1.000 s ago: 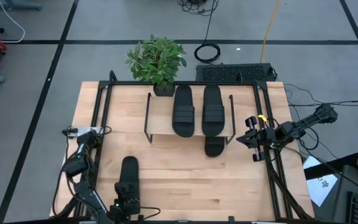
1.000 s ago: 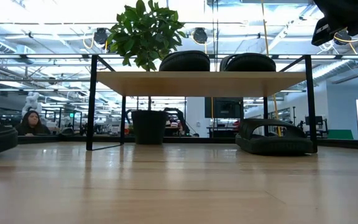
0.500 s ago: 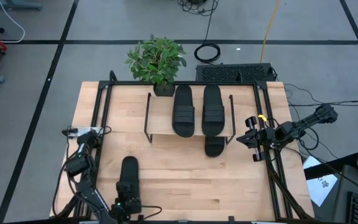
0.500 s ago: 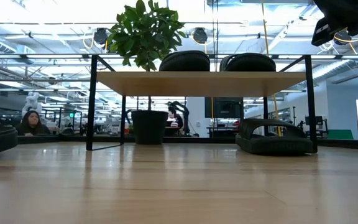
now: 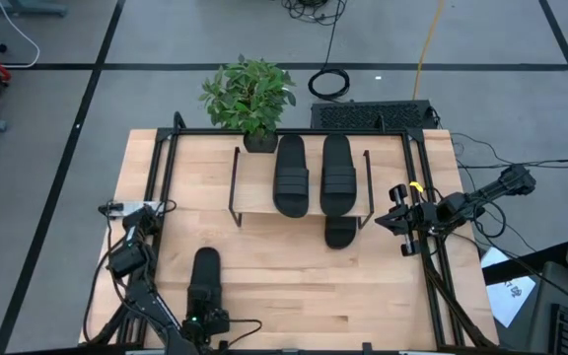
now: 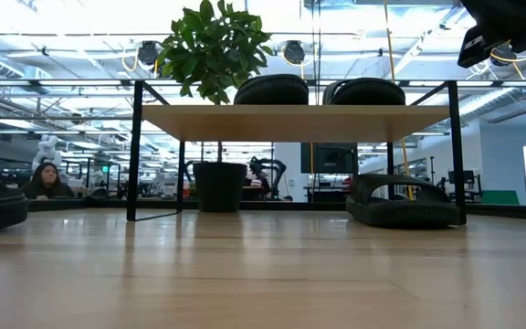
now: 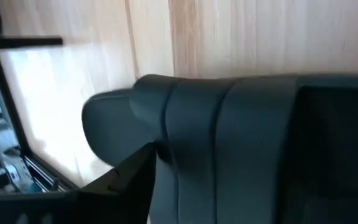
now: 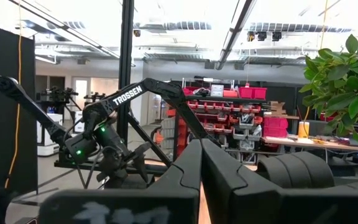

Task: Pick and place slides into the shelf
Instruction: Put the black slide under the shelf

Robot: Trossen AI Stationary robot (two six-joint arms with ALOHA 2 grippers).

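Observation:
The shelf [image 5: 254, 192] stands at mid-table toward the far side. Two black slides [image 5: 290, 176] [image 5: 336, 176] lie side by side on its wood top. A third slide [image 5: 340, 233] rests on the table under the shelf, its near end sticking out past the board. The fourth slide [image 5: 205, 279] lies flat on the table near the near-left corner and fills the left wrist view [image 7: 241, 143]. My left gripper [image 5: 205, 322] is at this slide's near end. My right gripper [image 5: 399, 222] hovers shut over the right rail, high above the table [image 8: 201, 162].
A potted plant [image 5: 249, 99] stands at the far edge beside the shelf's left end. Black rails [image 5: 161, 197] run along the table's left, far and right sides. Bare wood lies between the shelf and the near edge. A person [image 6: 46, 180] sits in the room behind.
My left arm has shifted a little at the near edge, and its gripper has barely moved at the slide's near end. In the high view the slide lies where it was.

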